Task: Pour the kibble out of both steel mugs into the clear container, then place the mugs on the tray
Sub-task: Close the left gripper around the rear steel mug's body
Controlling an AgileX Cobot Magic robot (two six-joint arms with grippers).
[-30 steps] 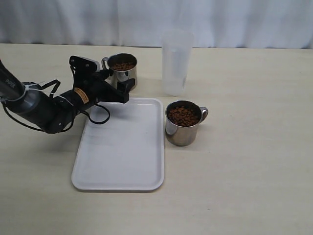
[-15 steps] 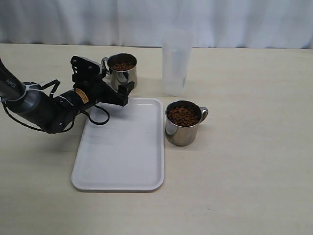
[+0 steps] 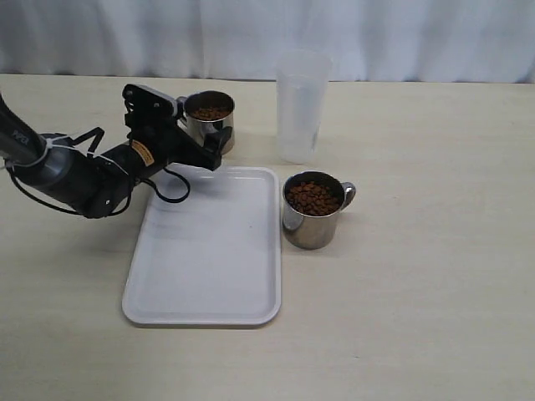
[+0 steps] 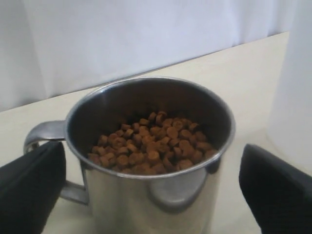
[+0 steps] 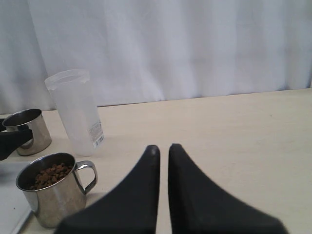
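Note:
Two steel mugs hold brown kibble. The far mug point(image 3: 209, 119) point(image 4: 151, 161) stands behind the white tray point(image 3: 205, 267), its kibble point(image 4: 151, 146) heaped below the rim. My left gripper point(image 3: 201, 132) point(image 4: 153, 200) is open, with one black finger on each side of this mug and not closed on it. The near mug point(image 3: 313, 213) point(image 5: 51, 195) stands to the right of the tray with its handle pointing right. Between the two mugs, further back, stands the tall clear container point(image 3: 301, 104) point(image 5: 75, 112). My right gripper point(image 5: 163, 147) is shut on nothing and is out of the exterior view.
A white curtain hangs behind the beige table point(image 3: 435, 251). The left arm point(image 3: 75, 175) and its cables lie along the table left of the tray's far corner. The far mug's handle point(image 4: 41, 136) is beside one left finger.
The left gripper has moved toward the back of the table, and its fingers now stand on either side of the far mug. Its jaws opened a little wider. Mugs, container and tray have not moved.

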